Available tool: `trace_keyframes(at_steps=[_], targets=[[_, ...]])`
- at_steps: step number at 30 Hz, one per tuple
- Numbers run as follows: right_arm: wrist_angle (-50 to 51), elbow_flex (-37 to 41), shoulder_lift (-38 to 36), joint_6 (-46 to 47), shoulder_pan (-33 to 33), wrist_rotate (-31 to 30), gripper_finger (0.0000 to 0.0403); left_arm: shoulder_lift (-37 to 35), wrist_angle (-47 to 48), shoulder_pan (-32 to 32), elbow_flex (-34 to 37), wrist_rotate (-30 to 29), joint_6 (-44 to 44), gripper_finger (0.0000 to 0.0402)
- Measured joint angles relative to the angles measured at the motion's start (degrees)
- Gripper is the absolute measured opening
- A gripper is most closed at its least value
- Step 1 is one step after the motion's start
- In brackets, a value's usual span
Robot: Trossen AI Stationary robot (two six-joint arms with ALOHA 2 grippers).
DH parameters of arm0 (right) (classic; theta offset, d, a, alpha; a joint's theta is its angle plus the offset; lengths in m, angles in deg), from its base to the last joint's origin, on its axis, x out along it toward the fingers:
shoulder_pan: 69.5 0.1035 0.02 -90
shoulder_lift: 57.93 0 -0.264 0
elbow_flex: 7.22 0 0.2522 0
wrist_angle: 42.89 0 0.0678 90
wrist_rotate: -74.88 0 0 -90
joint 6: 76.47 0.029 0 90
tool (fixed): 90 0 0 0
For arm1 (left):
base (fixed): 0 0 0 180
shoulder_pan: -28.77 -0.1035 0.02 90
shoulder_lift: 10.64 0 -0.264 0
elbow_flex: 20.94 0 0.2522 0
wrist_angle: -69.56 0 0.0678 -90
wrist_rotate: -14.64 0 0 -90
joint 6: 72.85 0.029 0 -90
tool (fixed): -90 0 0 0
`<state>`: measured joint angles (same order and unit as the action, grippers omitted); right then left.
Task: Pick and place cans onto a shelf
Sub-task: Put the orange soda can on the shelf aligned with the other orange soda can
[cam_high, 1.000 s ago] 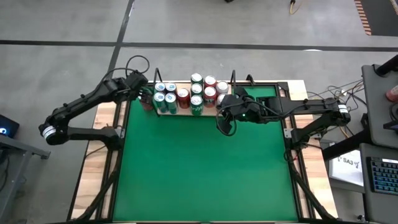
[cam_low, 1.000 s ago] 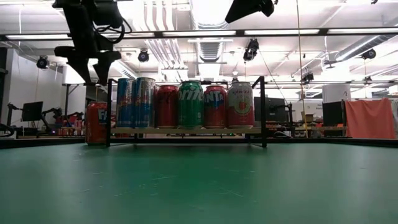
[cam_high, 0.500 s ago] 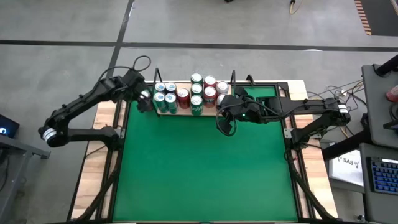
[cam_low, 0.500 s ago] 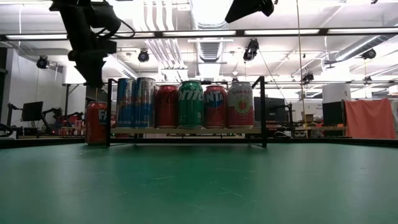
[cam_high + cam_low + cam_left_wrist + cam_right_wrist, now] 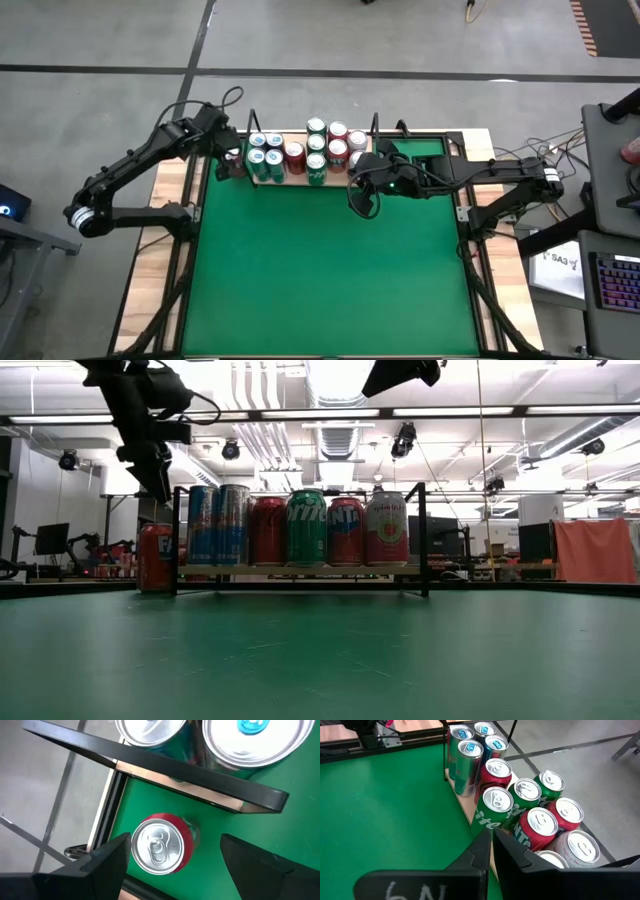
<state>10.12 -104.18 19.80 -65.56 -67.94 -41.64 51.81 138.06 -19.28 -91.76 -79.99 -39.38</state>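
Observation:
A red can [image 5: 161, 845] with a silver top stands on its base on the green table, just left of the shelf [image 5: 300, 570]; it also shows in the low view [image 5: 155, 558]. My left gripper [image 5: 172, 857] is open above this can, one finger on each side, touching nothing; it also shows in the high view [image 5: 228, 162]. Several red, green, blue and silver-white cans [image 5: 520, 805] stand in rows on the shelf's board. My right gripper [image 5: 492, 842] is shut and empty at the shelf's right end, above the table [image 5: 355, 180].
The shelf's black wire upright [image 5: 176, 540] and frame bar [image 5: 165, 762] stand right beside the red can. The table's wood edge and black rail [image 5: 107, 805] lie on the can's other side. The green top [image 5: 320, 270] spreads out in front of the shelf.
My left gripper has shifted a little toward the shelf, over the red can, and has turned about its wrist. The cans have stayed where they were.

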Motion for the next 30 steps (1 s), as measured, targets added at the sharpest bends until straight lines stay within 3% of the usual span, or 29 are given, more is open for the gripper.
trace_keyframes(at_steps=[5,14,21,23,25,27,30], targets=[[0.05,0.00,0.02,-1.11,-0.02,0.00,0.0012,-0.61,0.20,-0.58,0.00,-0.17,2.45,0.0290],[0.05,0.00,0.02,-2.97,-0.02,-0.02,0.0012,0.66,4.02,-1.35,0.04,-11.59,2.49,0.0302],[0.03,0.00,0.02,-3.68,-0.02,-0.01,0.0012,0.82,2.17,-1.33,0.09,-13.55,5.29,0.0304],[0.10,0.00,0.02,-4.17,-0.02,-0.02,0.0012,1.28,1.81,-1.28,0.11,-16.94,8.65,0.0304],[0.36,0.00,0.02,-4.77,-0.02,-0.02,0.0012,1.86,0.62,-1.30,0.20,-19.03,5.35,0.0302],[0.64,0.00,0.04,-5.47,-0.04,-0.02,0.0012,2.30,-0.59,-1.38,0.20,-17.69,0.24,0.0299],[1.20,0.00,0.04,-5.54,-0.04,-0.01,0.0012,3.45,4.17,-3.15,0.26,-6.71,8.01,0.0291]])
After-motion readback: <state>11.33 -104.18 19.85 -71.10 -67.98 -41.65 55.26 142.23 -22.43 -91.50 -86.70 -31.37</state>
